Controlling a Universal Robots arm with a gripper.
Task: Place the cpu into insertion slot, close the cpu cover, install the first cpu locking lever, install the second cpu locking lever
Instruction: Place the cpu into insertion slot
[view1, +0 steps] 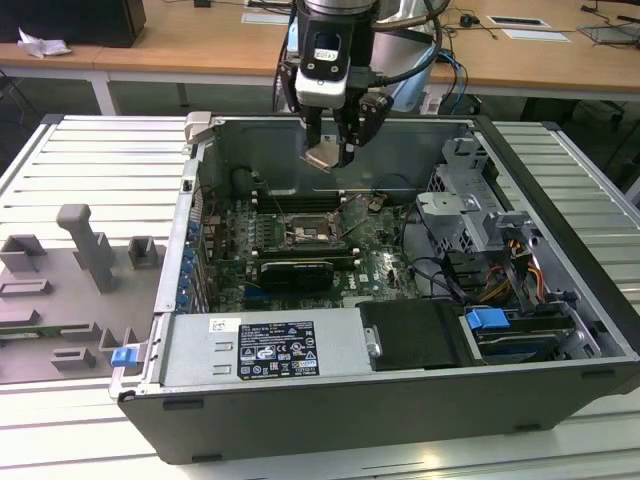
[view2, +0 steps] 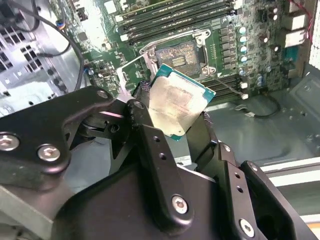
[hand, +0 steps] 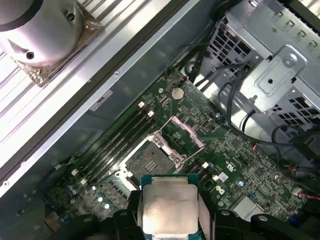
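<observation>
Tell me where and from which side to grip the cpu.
Grip the cpu by two opposite thin edges, with the fingers closing in from the sides. It is a flat, thin square, so only the edges offer purchase, and this leaves the metal top and the underside free. The gripper holds it this way now.

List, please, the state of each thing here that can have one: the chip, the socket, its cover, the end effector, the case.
end effector: shut on the cpu.
cpu: held in the air above the motherboard, not seated.
insertion slot: empty, pins uncovered.
cpu cover: swung open, raised beside the slot.
computer case: side open, inside exposed.
</observation>
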